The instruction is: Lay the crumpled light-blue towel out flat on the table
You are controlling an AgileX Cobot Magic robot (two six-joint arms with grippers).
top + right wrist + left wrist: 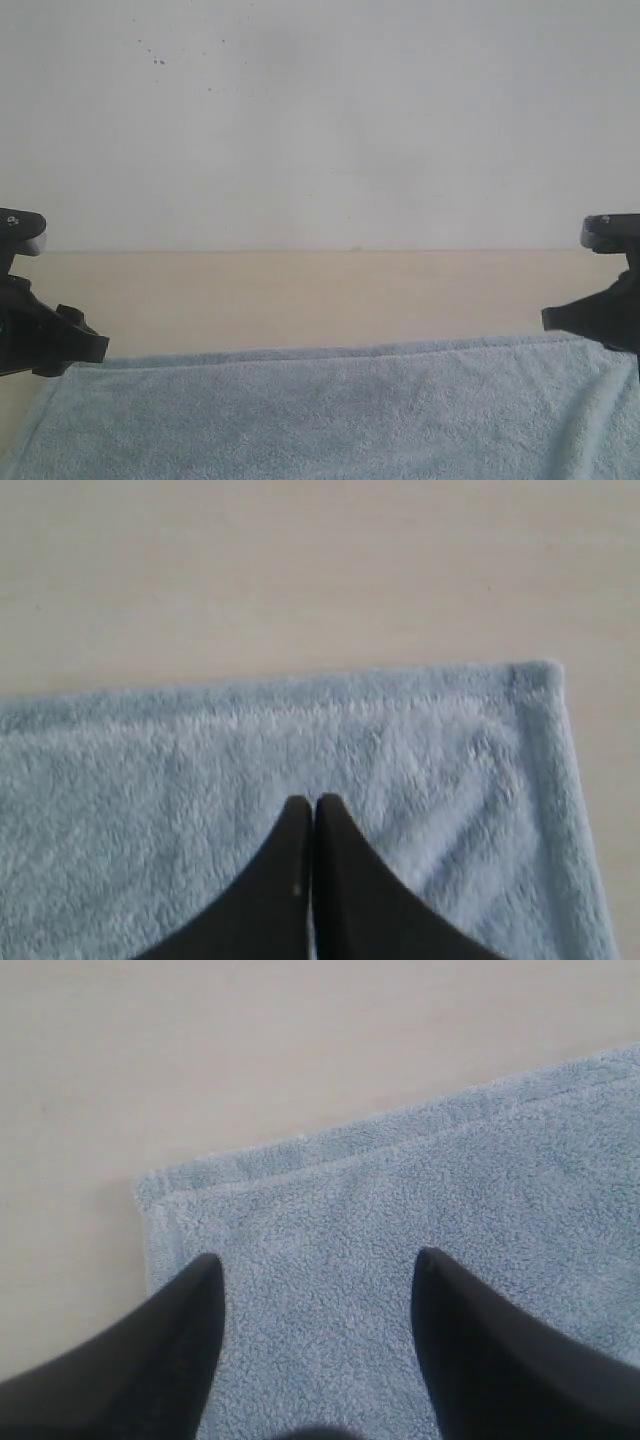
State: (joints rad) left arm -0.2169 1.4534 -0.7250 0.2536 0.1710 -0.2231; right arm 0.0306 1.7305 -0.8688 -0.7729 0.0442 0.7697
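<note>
The light-blue towel lies spread out on the beige table, its far hemmed edge running almost straight from left to right. My left gripper hovers over the towel's far left corner. In the left wrist view the left gripper is open, with only flat terry cloth showing between its dark fingers. My right gripper is over the far right corner. Seen from the right wrist, this gripper is shut, tips together, with no cloth between them.
A white wall rises behind the table. A bare strip of tabletop runs between the towel's far edge and the wall. The towel's near part runs out of the bottom of the exterior view.
</note>
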